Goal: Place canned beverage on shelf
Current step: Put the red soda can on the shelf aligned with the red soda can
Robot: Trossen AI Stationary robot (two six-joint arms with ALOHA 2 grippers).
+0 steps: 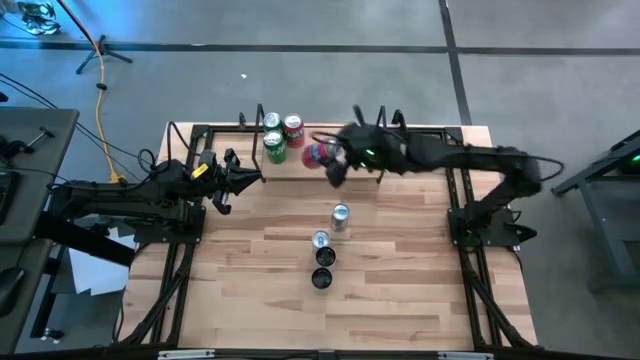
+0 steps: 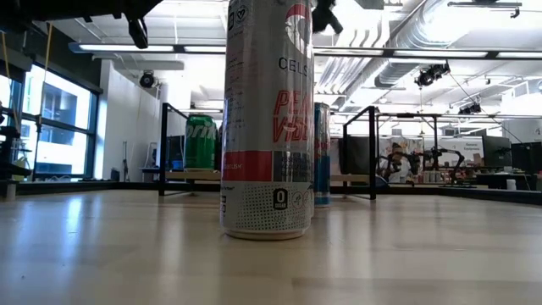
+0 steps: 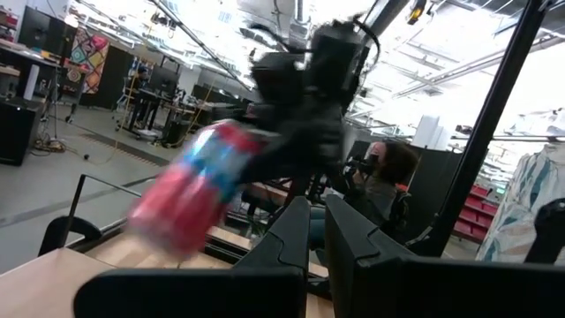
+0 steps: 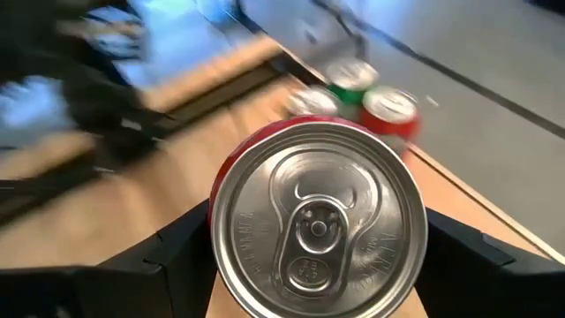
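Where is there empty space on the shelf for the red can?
The right gripper holds the red can beside three cans crowding the shelf's left end. The board right of the held can, toward the right wire upright, looks bare.

A robotics lab or workshop: a wooden worktop (image 1: 400, 270) on a grey concrete floor (image 1: 330, 70), exposed ceiling ducts (image 2: 423, 47), strip lights (image 2: 135, 47), cables, and more workstations (image 2: 432, 165) behind.
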